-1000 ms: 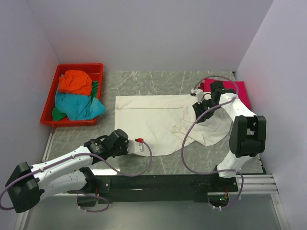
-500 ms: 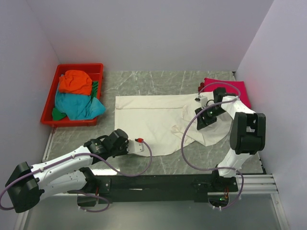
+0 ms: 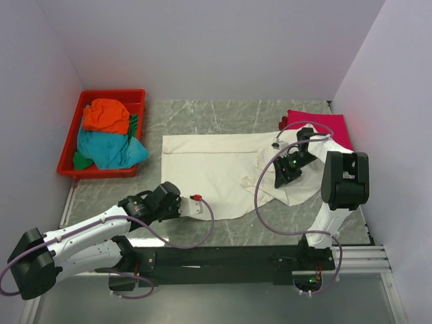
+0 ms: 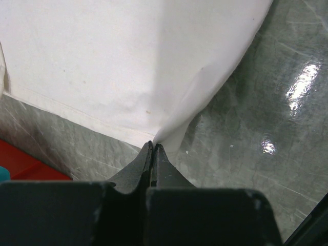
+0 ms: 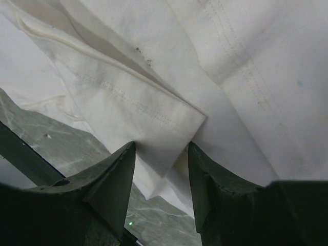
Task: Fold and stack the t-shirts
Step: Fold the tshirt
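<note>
"Right wrist view: how does the right tool (image 5: 161, 154) stand?"
"Fingers apart, astride a hemmed edge of the cream-white t-shirt (image 5: 154, 77), gripping nothing."
"And the left tool (image 4: 152, 146)?"
"Pinched shut on that shirt's near corner, lower middle of the top view."
"Which way does the shirt lie?"
"Long axis left to right across the bench (image 3: 223, 118), centre frame. Its bunched end lies under the right tool, so I judge that arm nearer for the next fold. The magenta t-shirt (image 3: 331, 125) lies upper right."

Robot lab cell: plain white walls (image 3: 202, 47) box a grey tabletop (image 3: 202, 116)
</note>
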Action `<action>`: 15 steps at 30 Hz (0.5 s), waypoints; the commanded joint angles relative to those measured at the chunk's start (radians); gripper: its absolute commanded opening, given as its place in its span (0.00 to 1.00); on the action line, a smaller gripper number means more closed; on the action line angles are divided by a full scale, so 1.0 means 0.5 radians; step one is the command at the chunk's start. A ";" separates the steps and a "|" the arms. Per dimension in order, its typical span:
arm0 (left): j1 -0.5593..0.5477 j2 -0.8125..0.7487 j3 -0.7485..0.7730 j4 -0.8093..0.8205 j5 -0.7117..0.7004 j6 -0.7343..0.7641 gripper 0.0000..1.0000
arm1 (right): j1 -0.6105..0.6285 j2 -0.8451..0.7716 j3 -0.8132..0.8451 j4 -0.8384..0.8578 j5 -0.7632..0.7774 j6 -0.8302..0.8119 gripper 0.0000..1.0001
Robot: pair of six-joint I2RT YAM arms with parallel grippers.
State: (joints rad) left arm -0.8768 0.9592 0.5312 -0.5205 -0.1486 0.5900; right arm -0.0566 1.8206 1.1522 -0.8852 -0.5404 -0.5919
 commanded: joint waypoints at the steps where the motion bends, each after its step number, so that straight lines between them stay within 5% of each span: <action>1: -0.007 0.002 0.002 0.035 0.000 -0.005 0.00 | 0.000 -0.039 -0.001 -0.024 -0.085 -0.004 0.52; 15: -0.010 -0.010 -0.001 0.022 -0.007 -0.008 0.00 | 0.009 -0.082 0.092 -0.095 -0.309 -0.025 0.47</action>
State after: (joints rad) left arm -0.8768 0.9600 0.5312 -0.5205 -0.1482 0.5900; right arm -0.0566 1.8202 1.1656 -0.9188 -0.6510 -0.5961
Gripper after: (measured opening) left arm 0.015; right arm 0.475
